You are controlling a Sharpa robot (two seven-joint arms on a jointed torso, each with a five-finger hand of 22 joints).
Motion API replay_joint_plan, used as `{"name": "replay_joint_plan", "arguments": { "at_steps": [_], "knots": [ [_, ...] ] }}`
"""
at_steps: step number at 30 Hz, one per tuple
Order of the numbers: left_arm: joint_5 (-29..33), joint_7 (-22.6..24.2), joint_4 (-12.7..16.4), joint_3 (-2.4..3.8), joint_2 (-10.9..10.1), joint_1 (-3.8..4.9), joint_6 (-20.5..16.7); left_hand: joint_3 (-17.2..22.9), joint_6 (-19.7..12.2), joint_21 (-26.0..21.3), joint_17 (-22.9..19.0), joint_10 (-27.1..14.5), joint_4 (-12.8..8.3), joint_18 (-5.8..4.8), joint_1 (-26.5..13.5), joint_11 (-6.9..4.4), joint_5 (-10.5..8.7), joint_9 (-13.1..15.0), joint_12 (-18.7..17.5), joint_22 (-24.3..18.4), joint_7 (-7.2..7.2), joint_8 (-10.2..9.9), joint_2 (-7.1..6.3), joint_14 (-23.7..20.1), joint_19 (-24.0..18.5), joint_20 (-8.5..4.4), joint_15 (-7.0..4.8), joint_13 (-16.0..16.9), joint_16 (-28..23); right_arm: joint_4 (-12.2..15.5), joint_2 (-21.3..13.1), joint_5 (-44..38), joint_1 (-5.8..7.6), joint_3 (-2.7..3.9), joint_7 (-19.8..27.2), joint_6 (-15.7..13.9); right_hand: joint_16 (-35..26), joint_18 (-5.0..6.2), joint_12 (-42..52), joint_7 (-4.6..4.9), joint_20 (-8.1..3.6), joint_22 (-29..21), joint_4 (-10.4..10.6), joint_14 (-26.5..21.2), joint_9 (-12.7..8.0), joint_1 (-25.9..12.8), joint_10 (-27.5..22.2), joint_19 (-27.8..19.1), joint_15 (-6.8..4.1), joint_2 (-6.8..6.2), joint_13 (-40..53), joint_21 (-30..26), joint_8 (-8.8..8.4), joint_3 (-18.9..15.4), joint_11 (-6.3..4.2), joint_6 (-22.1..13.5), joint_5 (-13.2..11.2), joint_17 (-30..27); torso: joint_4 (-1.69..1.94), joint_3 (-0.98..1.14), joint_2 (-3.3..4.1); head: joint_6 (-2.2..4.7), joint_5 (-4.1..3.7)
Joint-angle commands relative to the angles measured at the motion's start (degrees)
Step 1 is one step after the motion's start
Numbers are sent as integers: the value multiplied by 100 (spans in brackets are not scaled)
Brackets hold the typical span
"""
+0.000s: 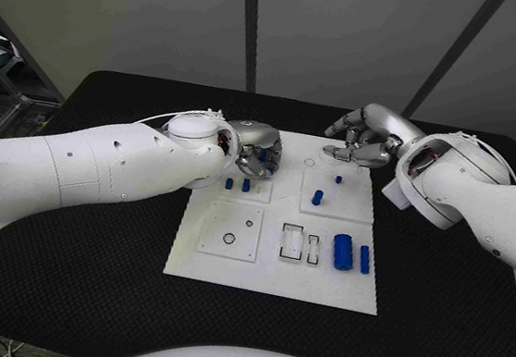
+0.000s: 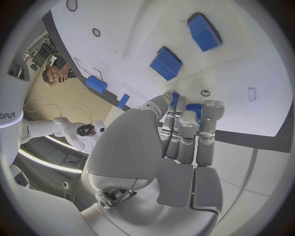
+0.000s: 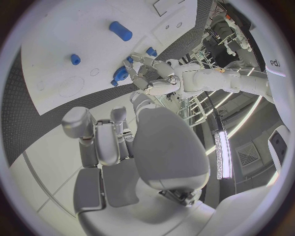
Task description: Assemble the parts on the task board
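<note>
The white task board (image 1: 272,270) lies in the middle of the black table. Two small blue parts (image 1: 237,184) stand on its upper left plate, and a blue peg (image 1: 317,197) and a smaller one (image 1: 338,179) stand on the upper right plate. Two blue cylinders (image 1: 351,254) lie at the right edge. My left hand (image 1: 257,146) hovers over the board's upper left corner, its fingers curled round a blue part (image 2: 193,107). My right hand (image 1: 365,143) hangs at the board's upper right corner with its fingers (image 3: 104,135) curled in and nothing in them.
A lower left plate (image 1: 231,230) with small holes and two rectangular slots (image 1: 299,243) sit in the board's near half. Black table (image 1: 79,269) surrounds the board on every side.
</note>
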Motion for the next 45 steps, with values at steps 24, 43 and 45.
{"name": "replay_joint_plan", "arguments": {
  "at_steps": [24, 43, 45],
  "knots": [
    [128, 105, 618, 435, -520, -8, -353, 425, 315, 461, 279, 351, -195, -83, 14, -10, 10, -51, -219, 385, 26, -161, -44, 266, 282, 6, -17, -82, 258, -11, 3, 7, 7, 4, 53, -9, -37, 63, -8, -21, -12, -4, -1, 19, 7, -30, -8, -35, -40, 14, 4, -32, 26, 27, -22, 38, 21, -1, 9, -4, -5, 49, 34],
    [285, -256, 802, 476, -1067, -149, 190, 439, 351, 507, 302, 389, -190, -92, -68, -10, 1, -58, -260, 430, 25, -192, -72, 295, 311, 9, -14, -88, 281, -4, -33, 7, 6, 4, 45, -12, -43, 63, 0, -24, -14, -7, -2, 18, 9, -32, 0, -35, -41, 13, 8, -36, 38, 31, -24, 50, 22, -7, 1, -8, -4, 55, 66],
    [287, -264, 801, 476, -1071, -176, 195, 437, 356, 511, 300, 396, -190, -93, -81, -11, -1, -59, -265, 435, 24, -196, -80, 298, 314, 9, -14, -88, 283, -6, -32, 7, 6, 4, 45, -12, -43, 63, 0, -24, -14, -7, -2, 18, 9, -32, 0, -35, -41, 13, 8, -36, 38, 31, -24, 50, 22, -7, -2, -2, -2, 57, 76]
  ]
}}
